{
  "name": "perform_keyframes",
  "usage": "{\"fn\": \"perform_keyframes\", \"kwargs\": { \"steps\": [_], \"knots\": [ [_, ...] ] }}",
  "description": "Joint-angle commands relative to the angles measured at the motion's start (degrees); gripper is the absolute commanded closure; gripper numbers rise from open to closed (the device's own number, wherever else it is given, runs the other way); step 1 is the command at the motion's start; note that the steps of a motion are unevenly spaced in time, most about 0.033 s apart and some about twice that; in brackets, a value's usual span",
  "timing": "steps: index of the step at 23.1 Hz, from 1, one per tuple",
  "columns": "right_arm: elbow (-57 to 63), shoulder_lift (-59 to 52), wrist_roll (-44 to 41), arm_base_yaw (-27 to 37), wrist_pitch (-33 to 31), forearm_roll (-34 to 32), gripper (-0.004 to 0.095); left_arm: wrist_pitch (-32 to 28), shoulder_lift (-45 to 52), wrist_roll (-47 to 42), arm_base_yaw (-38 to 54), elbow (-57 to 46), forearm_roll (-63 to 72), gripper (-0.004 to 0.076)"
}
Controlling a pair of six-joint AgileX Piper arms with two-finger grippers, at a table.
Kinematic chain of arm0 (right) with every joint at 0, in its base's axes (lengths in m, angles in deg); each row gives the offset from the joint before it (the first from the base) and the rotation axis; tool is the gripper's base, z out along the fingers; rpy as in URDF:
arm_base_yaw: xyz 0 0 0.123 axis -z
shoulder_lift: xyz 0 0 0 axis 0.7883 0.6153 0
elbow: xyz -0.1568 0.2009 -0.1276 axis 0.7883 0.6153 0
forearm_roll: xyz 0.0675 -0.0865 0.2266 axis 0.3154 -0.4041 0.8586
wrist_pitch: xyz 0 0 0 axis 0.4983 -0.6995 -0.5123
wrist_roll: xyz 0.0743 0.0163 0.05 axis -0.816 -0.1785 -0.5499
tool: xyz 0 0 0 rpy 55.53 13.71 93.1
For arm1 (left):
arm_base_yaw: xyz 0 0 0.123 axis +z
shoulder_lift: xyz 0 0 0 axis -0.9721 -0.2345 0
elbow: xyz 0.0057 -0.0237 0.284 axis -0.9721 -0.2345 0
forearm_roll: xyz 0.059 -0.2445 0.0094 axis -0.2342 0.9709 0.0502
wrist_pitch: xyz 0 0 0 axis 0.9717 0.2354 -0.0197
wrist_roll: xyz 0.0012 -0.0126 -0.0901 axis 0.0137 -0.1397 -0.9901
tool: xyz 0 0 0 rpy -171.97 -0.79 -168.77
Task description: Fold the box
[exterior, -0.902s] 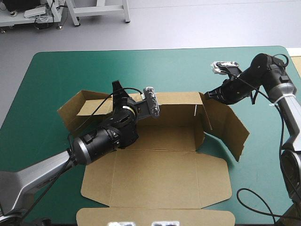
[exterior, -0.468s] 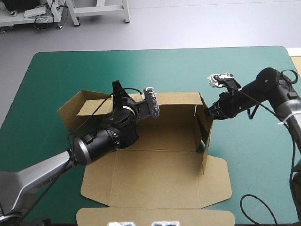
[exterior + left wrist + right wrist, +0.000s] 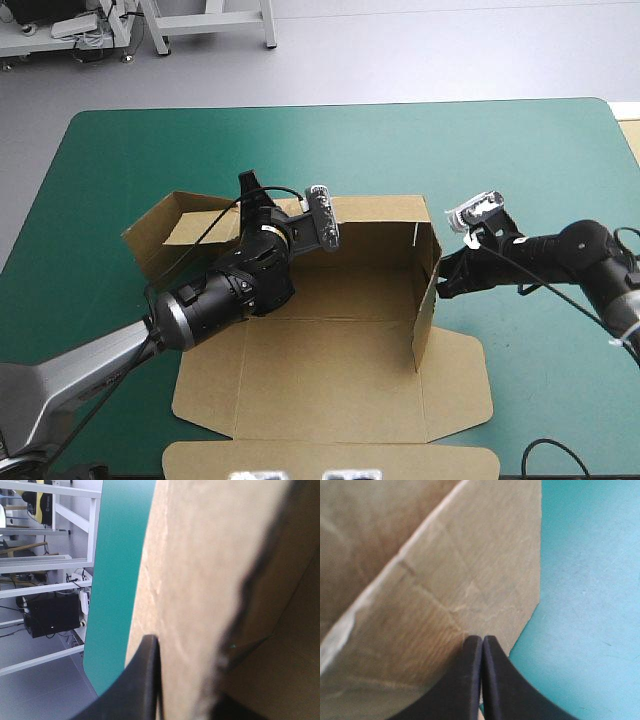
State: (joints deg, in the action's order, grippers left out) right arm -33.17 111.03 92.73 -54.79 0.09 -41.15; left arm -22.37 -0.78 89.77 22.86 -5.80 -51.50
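- The box (image 3: 340, 300) lies mid-table on the teal-green cover (image 3: 500, 150), its back wall (image 3: 375, 215) and right wall (image 3: 425, 310) raised and its front panel (image 3: 330, 385) flat.
- The box's left flap (image 3: 165, 230) splays outward, half lifted.
- The left gripper (image 3: 252, 198) sits at the left part of the back wall's top edge; its black fingers (image 3: 147, 680) pinch the board between them.
- The right gripper (image 3: 482, 639) is outside the right wall, fingers pressed together in one point, tips against the board.
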Motion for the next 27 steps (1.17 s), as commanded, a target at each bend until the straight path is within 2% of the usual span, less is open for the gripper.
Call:
{"fn": "perform_keyframes", "kwargs": {
  "steps": [1, 3, 11, 14, 19, 21, 27],
  "knots": [
    [3.90, -5.18, 7.86, 0.51, 5.91, 6.60, 0.0925, 1.11, 1.19, -0.12, -1.18, 0.66, 3.28, 0.0733],
    [6.05, -6.44, 10.89, 0.51, 7.76, 8.08, 0.0925, 1.48, 1.19, 1.49, -2.56, 0.66, 4.36, 0.0733],
    [6.50, -6.79, 13.89, 0.51, 5.92, 8.83, 0.0909, 3.52, 0.82, 3.18, -5.79, -0.93, 6.07, 0.0733],
    [6.50, -7.77, 15.07, 0.51, 2.78, 8.70, 0.0727, 1.50, 0.82, 3.11, -5.79, -6.02, 5.65, 0.0733],
    [6.50, -8.71, 17.49, 0.51, -5.84, 10.61, 0.0306, 0.71, 0.82, 1.77, -5.79, -7.20, 6.04, 0.0733],
    [6.50, -8.71, 17.49, 0.51, -6.71, 11.24, 0.0263, 0.71, 0.82, 1.90, -5.79, -7.20, 6.46, 0.0733],
    [6.50, -8.71, 19.52, 0.51, -9.61, 14.37, 0.0259, 0.41, 0.82, 2.51, -5.79, -7.23, 8.33, 0.0733]
  ]
}}
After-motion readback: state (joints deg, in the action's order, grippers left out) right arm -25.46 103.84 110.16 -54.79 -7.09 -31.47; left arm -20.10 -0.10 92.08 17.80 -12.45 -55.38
